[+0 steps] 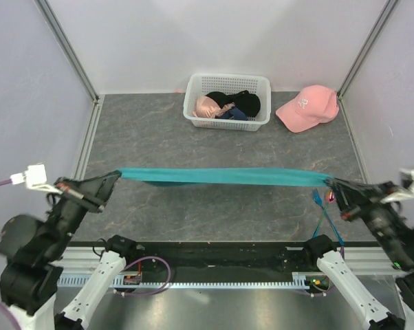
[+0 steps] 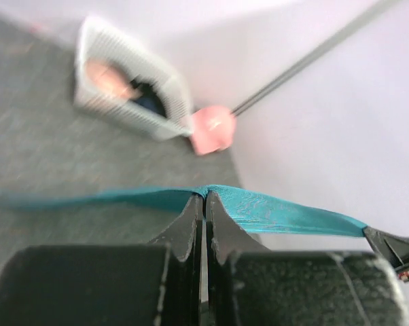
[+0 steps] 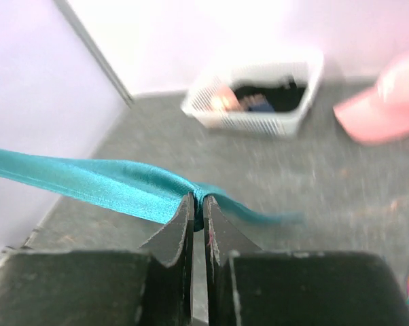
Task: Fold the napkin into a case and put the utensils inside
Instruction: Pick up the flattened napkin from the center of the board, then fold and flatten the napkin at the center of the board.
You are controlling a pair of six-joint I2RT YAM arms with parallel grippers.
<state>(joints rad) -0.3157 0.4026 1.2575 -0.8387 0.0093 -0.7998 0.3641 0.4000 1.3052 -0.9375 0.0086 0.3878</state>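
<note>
The left gripper (image 2: pixel 204 197), at the lower left of the overhead view, has its jaws pressed together on one end of the napkin (image 1: pixel 221 176), and the right gripper (image 3: pixel 198 200), at the lower right, pinches the other end just as tightly. Between them the teal cloth stretches as a narrow, taut band across the middle of the frame, over the grey table (image 1: pixel 193 141). A small blue fork-like utensil (image 1: pixel 318 198) lies just below the right gripper's tip, while a white basket (image 1: pixel 224 124) and a pink cap (image 1: pixel 307 106) sit well apart at upper centre and upper right.
</note>
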